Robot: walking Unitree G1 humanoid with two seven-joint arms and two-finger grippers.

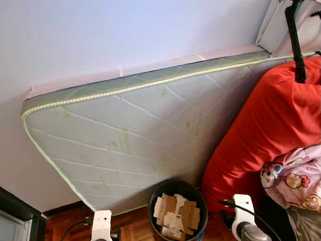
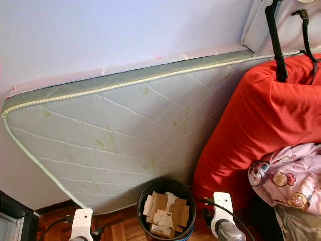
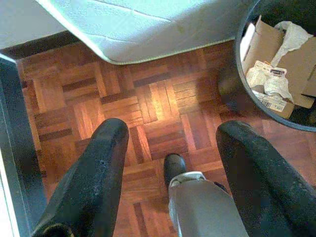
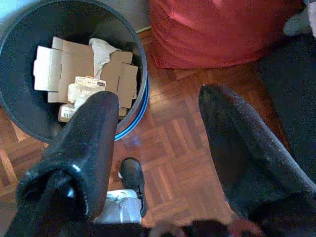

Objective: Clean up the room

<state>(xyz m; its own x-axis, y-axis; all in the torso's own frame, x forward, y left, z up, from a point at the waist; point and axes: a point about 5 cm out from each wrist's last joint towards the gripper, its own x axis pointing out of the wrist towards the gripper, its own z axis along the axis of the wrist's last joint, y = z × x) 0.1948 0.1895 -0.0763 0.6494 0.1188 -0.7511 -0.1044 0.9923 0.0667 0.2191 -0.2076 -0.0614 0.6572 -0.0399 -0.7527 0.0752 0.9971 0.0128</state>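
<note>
round black bin of flattened brown cardboard (image 1: pixel 177 211) sits between left gripper (image 3: pixel 170 173) and right gripper (image 4: pixel 158 148), both spread wide, holding nothing.

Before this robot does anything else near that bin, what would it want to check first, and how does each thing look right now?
1. Left gripper open, holding nothing: ok.
2. Right gripper open, holding nothing: ok.
3. Black bin upright on the parquet floor: ok.
4. Room left above the cardboard scraps in the bin: ok.
5. Mattress leaning against the wall: whether steady, cannot tell.
6. More litter on the floor: cannot tell.
</note>
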